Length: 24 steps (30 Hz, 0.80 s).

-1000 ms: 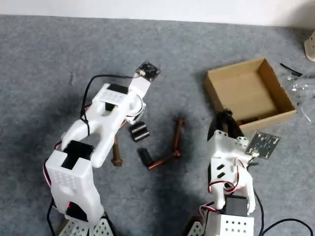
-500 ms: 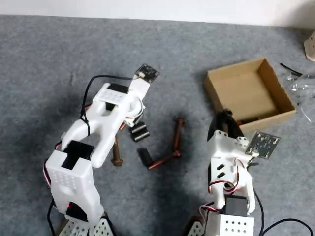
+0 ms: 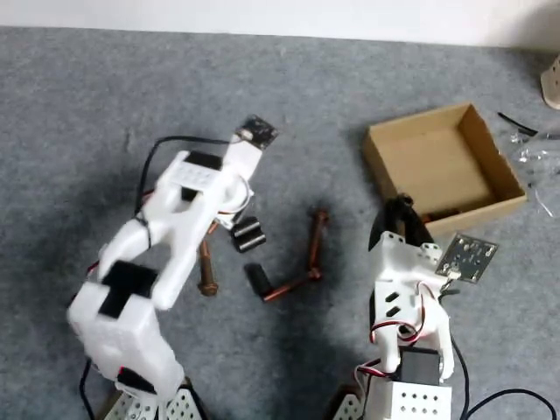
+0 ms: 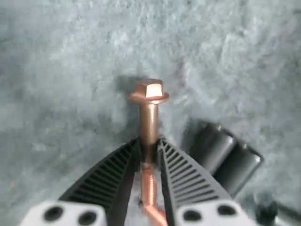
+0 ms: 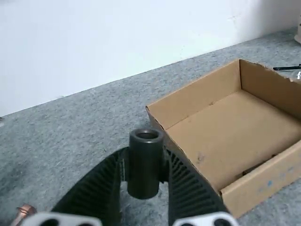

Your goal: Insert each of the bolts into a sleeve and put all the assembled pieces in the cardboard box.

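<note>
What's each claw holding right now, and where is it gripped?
Left claw holds a bolt by its shank, head sticking out past the fingertips. Right claw holds a sleeve by its sides, around the middle.

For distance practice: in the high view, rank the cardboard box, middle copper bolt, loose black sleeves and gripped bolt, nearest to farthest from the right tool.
1. cardboard box, just ahead of the right tool.
2. middle copper bolt, to its left.
3. loose black sleeves, beside the left arm.
4. gripped bolt, under that arm.

Loose bolts (image 3: 318, 241) and sleeves (all close together) obstruct the carpet (image 3: 79, 114) beside the cardboard box (image 3: 420, 119).
</note>
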### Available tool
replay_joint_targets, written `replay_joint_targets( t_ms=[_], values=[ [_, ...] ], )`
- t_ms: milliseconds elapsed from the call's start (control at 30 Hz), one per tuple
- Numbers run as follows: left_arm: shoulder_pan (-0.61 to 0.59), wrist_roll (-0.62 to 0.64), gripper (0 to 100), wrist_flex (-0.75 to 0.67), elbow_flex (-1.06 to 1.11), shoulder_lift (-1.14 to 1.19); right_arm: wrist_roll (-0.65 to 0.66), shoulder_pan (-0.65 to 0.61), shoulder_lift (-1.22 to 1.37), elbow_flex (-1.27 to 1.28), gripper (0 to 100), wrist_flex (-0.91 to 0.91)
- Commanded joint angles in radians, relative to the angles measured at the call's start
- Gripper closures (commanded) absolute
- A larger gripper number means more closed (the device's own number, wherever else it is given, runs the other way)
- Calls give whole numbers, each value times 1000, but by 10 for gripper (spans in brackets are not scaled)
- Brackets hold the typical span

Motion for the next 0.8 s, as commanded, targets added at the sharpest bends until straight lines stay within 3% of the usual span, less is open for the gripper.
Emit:
replay_joint_targets(
  t_ms=[0, 300, 500, 667, 767],
  values=[
    [-59, 9, 994, -12, 117, -357, 12, 15, -18, 99, 994, -21],
    [-74, 12, 994, -230, 680, -1153, 12, 15, -18, 99, 994, -21],
    [-76, 14, 994, -253, 967, -1675, 12, 13, -18, 99, 994, -21],
    [-81, 126, 992, -253, 1115, -2028, 9, 12, -16, 99, 994, -21],
    [-82, 198, 993, -270, 1145, -2074, 12, -22, -16, 99, 994, -2]
  ],
)
